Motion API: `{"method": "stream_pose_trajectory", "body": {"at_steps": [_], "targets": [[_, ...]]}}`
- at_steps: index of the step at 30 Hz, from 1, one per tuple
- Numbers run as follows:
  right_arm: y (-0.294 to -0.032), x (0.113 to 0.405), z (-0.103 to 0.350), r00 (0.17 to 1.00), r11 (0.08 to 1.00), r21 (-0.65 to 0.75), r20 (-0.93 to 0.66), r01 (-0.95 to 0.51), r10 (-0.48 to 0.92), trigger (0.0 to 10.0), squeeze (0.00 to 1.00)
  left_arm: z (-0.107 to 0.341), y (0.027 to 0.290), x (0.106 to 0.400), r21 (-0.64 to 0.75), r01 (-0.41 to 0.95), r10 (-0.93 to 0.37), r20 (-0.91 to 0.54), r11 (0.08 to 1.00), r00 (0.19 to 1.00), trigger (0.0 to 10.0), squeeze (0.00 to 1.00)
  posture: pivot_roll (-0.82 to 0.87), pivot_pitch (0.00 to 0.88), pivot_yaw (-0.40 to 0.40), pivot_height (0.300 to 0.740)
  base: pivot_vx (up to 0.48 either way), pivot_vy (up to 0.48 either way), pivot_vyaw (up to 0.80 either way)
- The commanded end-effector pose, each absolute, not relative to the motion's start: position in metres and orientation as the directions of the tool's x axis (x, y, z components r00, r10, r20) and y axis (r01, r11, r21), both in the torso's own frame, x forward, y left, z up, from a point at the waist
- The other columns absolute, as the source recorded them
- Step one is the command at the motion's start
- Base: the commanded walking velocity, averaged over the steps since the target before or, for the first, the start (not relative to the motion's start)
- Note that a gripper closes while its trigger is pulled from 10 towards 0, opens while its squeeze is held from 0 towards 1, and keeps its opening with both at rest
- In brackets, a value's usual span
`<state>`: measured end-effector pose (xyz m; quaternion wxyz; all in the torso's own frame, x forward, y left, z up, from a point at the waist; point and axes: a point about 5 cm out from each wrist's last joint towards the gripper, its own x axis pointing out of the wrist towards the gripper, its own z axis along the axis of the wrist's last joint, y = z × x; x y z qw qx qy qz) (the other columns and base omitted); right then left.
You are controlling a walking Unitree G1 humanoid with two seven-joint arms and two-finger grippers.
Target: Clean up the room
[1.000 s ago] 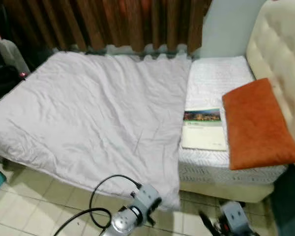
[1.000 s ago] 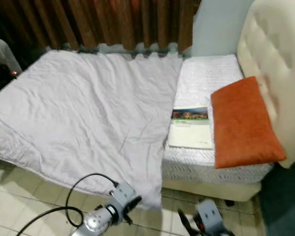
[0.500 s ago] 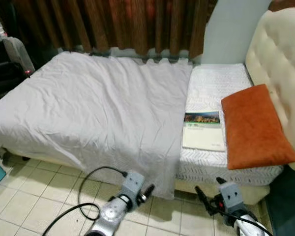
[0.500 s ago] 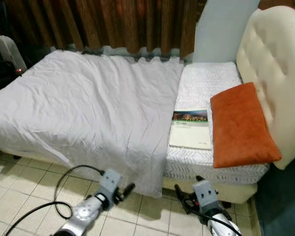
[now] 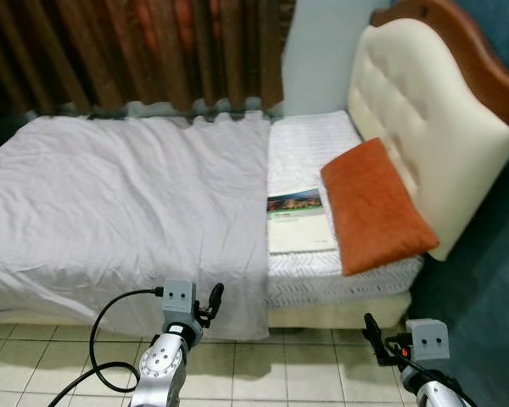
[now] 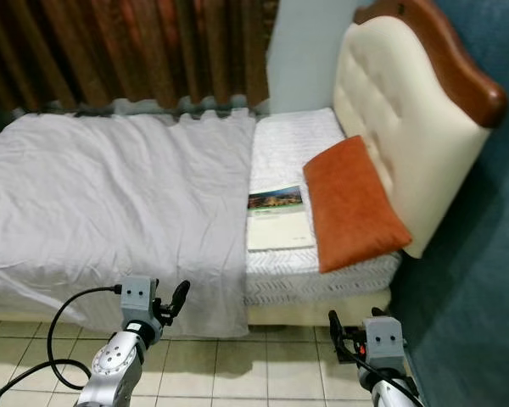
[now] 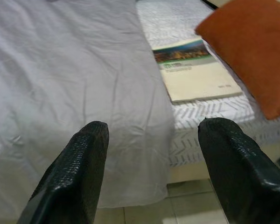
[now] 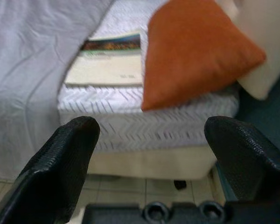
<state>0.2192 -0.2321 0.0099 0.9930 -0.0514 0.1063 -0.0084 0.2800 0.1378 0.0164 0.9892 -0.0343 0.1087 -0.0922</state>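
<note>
Here a bed stands against a brown curtain, its cream headboard to the robot's right. A grey sheet covers most of the mattress and hangs over the near edge toward the tiled floor. On the bare white part lies a book — flat, its right edge just beside an orange pillow that leans on the headboard. The left gripper hovers low before the sheet's hanging edge, fingers spread wide and holding nothing. The right gripper — also spread wide, also unladen — sits low over the floor, facing the bedside below the pillow.
</note>
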Motion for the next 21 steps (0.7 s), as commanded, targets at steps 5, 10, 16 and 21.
{"method": "stream_pose_trajectory", "body": {"at_steps": [5, 10, 16, 21], "targets": [[-0.232, 0.226, 0.015, 0.979, 0.997, -0.063, -0.195, 0.045, -0.057, 10.0, 0.00, 0.035, 0.144, 0.299, 0.070, 0.283, -0.267, -0.177, 0.957, 0.947, 10.0, 0.00, -0.17, 0.000, 0.079, 0.740, 0.000, -0.179, -0.80], [-0.232, 0.233, 0.022, 0.985, 0.997, -0.067, -0.164, 0.045, -0.055, 10.0, 0.00, 0.038, 0.132, 0.293, 0.075, 0.356, -0.344, -0.140, 0.932, 0.929, 10.0, 0.00, -0.17, 0.000, 0.083, 0.740, 0.000, -0.384, -0.80], [-0.226, 0.239, 0.026, 0.989, 0.996, -0.090, -0.144, 0.005, -0.018, 10.0, 0.00, 0.034, 0.129, 0.296, 0.049, 0.306, -0.293, -0.184, 0.951, 0.938, 10.0, 0.00, -0.16, 0.000, 0.080, 0.740, 0.000, 0.000, -0.70], [-0.223, 0.244, 0.027, 0.988, 0.994, -0.108, -0.152, -0.017, 0.000, 10.0, 0.00, 0.036, 0.129, 0.296, 0.060, 0.291, -0.278, -0.168, 0.955, 0.946, 10.0, 0.00, -0.15, 0.000, 0.076, 0.740, 0.000, 0.000, 0.00]]}}
